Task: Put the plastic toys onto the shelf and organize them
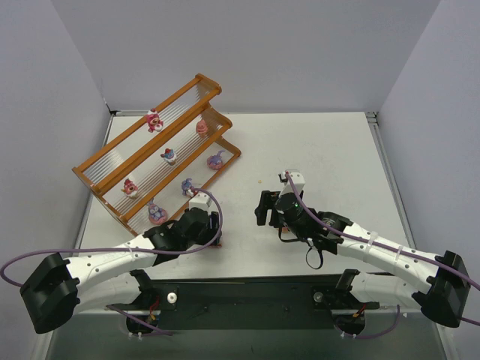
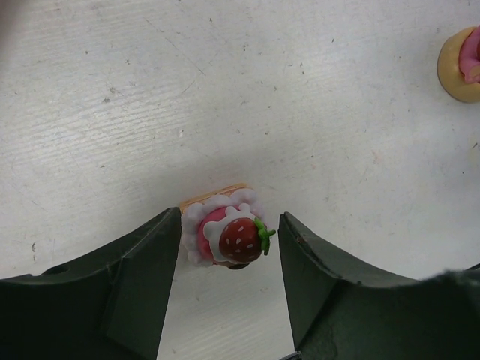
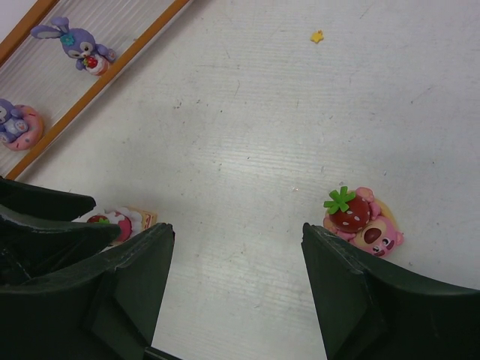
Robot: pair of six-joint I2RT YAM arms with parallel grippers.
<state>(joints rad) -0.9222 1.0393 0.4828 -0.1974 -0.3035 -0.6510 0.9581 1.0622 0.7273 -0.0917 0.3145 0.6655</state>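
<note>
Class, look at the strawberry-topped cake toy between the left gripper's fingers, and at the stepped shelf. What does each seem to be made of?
Pink strawberry-topped cake figurine: probably moulded plastic with a glossy finish, shown by the bright highlights on the strawberry. Orange-brown stepped shelf: the frame is smooth, but whether wood or plastic is unclear. The tiers look like clear ribbed plastic, being see-through.

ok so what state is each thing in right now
pink strawberry-topped cream cake toy, on table, not clamped
left gripper, open around that cake
right gripper, open, empty
pink bear toy with strawberry, loose on table
orange-framed stepped shelf, seven toys aboard
</note>
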